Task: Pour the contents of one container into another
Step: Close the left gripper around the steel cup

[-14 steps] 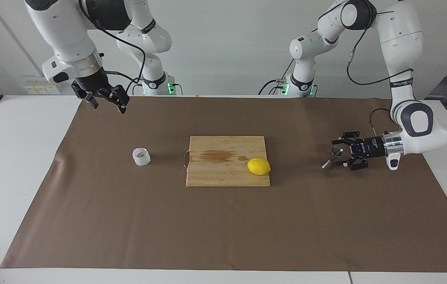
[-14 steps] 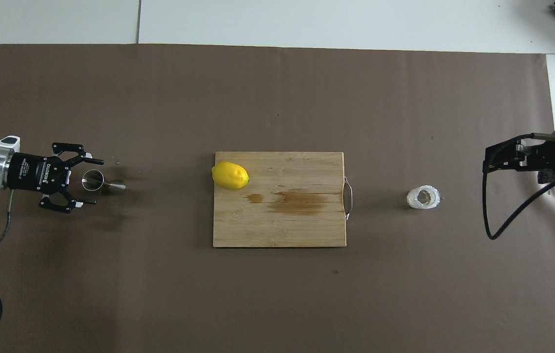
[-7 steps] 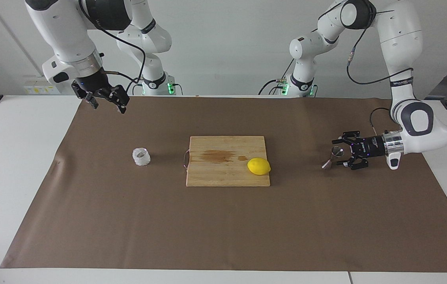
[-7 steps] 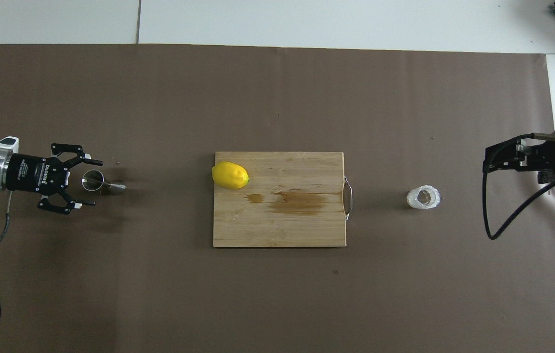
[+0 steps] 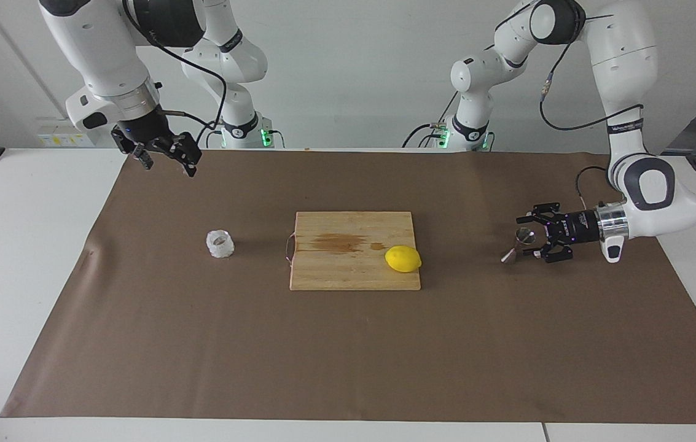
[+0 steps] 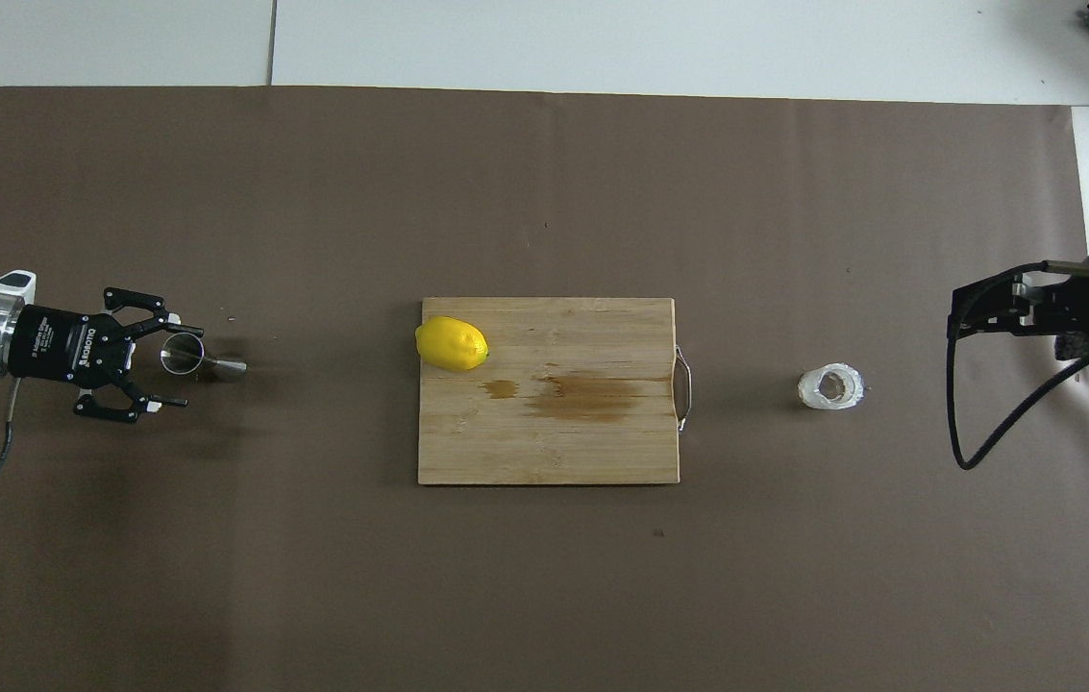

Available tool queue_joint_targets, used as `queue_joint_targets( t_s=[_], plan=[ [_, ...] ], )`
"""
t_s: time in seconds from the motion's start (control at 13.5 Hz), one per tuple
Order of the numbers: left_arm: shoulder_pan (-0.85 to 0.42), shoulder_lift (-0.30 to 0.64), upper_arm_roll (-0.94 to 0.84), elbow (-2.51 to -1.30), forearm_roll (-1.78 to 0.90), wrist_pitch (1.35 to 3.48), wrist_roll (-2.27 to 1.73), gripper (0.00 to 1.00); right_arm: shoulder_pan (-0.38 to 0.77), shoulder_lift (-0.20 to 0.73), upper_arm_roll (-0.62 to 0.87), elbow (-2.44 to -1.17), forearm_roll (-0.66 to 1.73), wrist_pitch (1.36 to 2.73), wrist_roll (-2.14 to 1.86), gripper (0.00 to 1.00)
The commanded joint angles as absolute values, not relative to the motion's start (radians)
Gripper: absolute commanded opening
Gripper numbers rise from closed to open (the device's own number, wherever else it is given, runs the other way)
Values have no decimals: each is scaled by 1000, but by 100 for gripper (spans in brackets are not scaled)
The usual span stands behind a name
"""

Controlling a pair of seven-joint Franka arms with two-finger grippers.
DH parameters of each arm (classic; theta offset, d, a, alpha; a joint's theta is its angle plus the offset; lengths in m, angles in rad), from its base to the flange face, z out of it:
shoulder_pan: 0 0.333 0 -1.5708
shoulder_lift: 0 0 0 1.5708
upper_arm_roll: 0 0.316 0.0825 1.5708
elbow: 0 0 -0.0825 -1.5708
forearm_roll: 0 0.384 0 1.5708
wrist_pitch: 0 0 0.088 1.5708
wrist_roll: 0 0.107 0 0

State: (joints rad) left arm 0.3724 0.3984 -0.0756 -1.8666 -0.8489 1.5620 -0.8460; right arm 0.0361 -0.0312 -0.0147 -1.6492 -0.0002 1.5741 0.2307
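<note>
While the metal jigger (image 5: 518, 245) stands on the brown mat (image 5: 348, 356) at the left arm's end of the counter (image 5: 10, 276), the left pincer (image 5: 529, 240) lies low and level around it, its fingers (image 6: 181, 326) spread, one on each side of the upper cone, not clamped on it. The bumpy glass cup (image 5: 220, 244) sits on the mat toward the right arm's end, well apart from the jigger. Between them lies a wooden cutting board (image 5: 348, 270) bearing a lemon (image 5: 403, 258). The right pincer (image 5: 163, 161) hangs released over the mat's right end, well clear of the cup; that arm waits.
</note>
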Motion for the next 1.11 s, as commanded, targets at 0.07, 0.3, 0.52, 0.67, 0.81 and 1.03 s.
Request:
queue_joint_targets(
  t_s=[0.07,0.3,0.52,0.67,0.81,1.03],
  plan=[
    [370,368,-69,-1894,-836,1555,-859,78,34,-49,-12,-1667,2,1580,242,100],
    [370,368,-71,-1894,-836,1557,-859,76,34,-49,-12,-1667,2,1580,242,100],
    [365,370,-71,-1893,-839,1565,-862,68,34,-49,-12,-1667,2,1580,242,100],
    [367,373,-71,-1890,-841,1565,-864,66,34,-49,-12,-1667,2,1580,242,100],
    [367,374,-71,-1887,-844,1566,-864,62,34,-49,-12,-1667,2,1580,242,100],
    [365,377,-71,-1885,-847,1568,-867,53,34,-49,-12,-1667,2,1580,242,100]
  ],
)
